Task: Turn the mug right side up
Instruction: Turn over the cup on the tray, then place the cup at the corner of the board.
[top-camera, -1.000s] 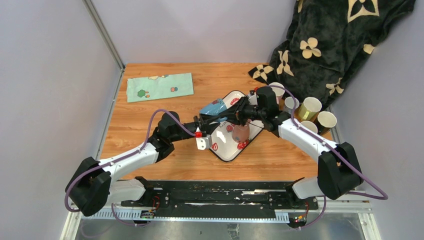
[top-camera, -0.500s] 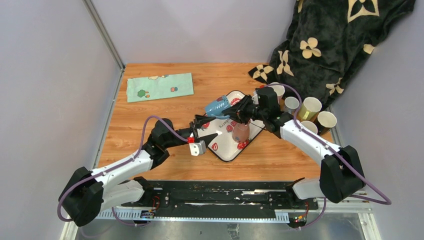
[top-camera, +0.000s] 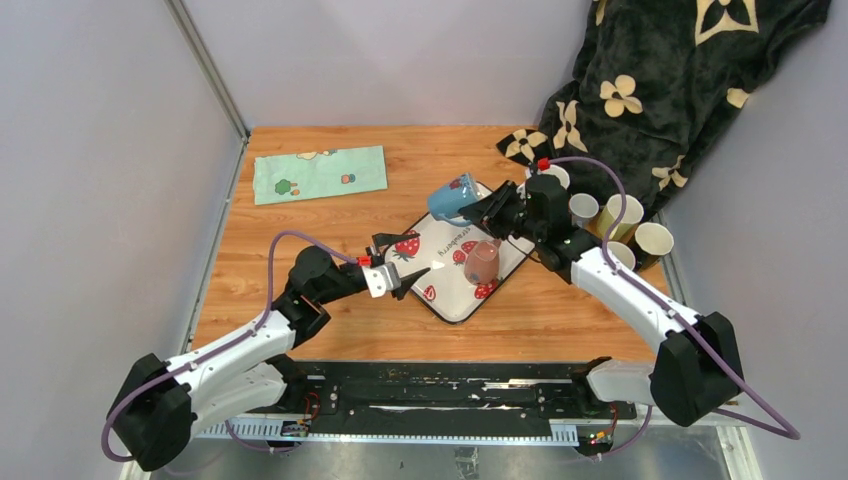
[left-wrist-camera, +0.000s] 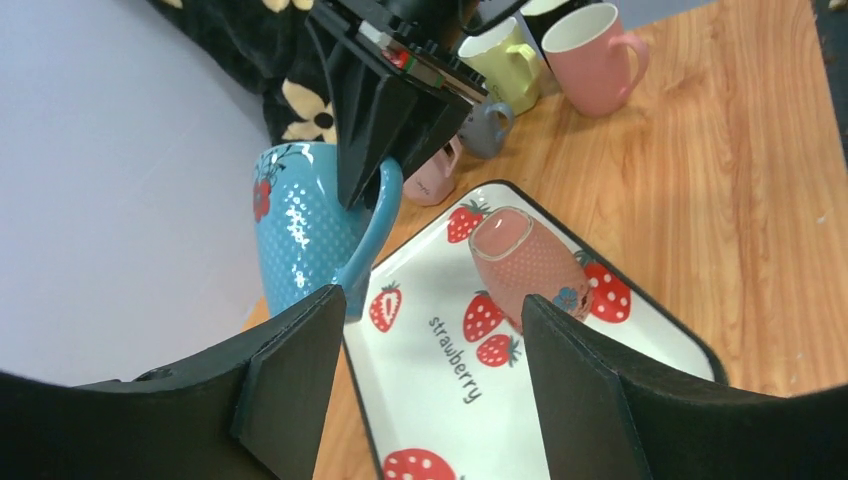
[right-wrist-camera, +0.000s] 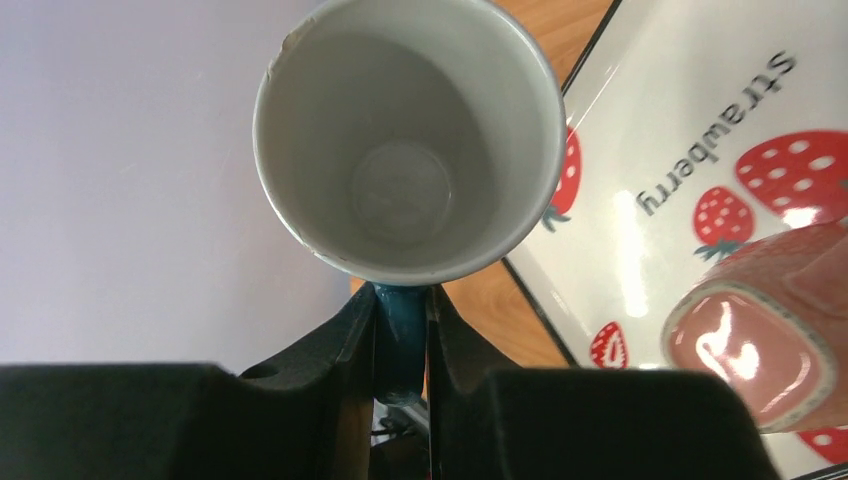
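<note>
The white tray (left-wrist-camera: 650, 335) bears the word "strawberry" in dark letters among printed strawberries; nothing else is legible.

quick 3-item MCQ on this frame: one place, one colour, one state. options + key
1. Where is the pink mug relative to the strawberry tray?
A. on it
B. beside it
C. held above it

2. What colour is the mug in the right end effector?
A. yellow
B. pink
C. blue

3. What state is the left end effector in?
A. shut on the pink mug
B. open, holding nothing
C. shut on the tray's rim

Key:
1. A, the pink mug rests base-up on the tray's white surface.
2. C, the blue mug is pinched by its handle, off the tray.
3. B, its fingers stand apart with nothing between them.
</note>
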